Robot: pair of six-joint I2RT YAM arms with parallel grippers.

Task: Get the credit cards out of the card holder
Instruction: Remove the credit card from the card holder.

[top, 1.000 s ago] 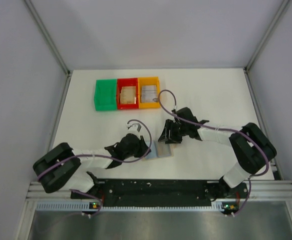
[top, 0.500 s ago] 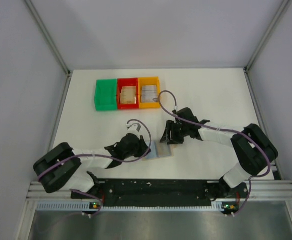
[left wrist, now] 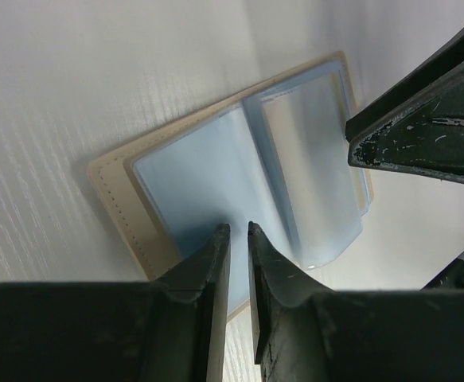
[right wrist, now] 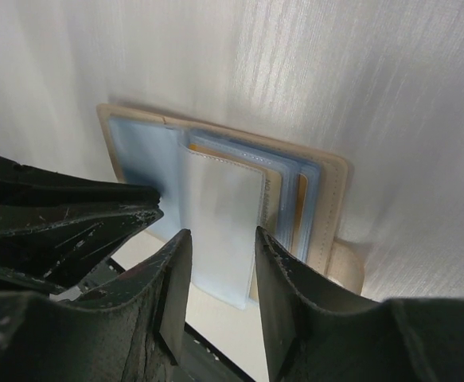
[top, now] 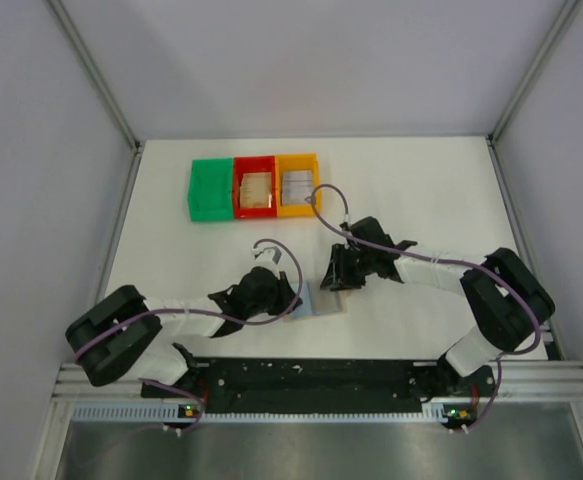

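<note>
Top external gives me only a sliver of the card holder [top: 321, 302]: a grey-blue patch on the worktop [top: 431, 180], wedged between my left gripper [top: 287, 300] and right gripper [top: 335, 278], which cover its ends. From the right wrist, the holder lies open with its lining up. Its left part is hidden behind my left jaws and its near edge is cut off by my right ones. Yellowish edges of credit cards [right wrist: 298, 208] peek from the sleeves on its right half; I cannot count them. My left jaws are nearly pressed together, holding nothing, over the holder's blue left panel. My right jaws stand spread over a pale sleeve leaf [right wrist: 220, 223]; I cannot tell whether they touch it. Beyond the holder and to its left stands a row of three: green bin [top: 209, 190], red bin [top: 254, 163] holding tan cards [top: 256, 190], and orange bin [top: 297, 160] holding grey cards [top: 296, 186].
</note>
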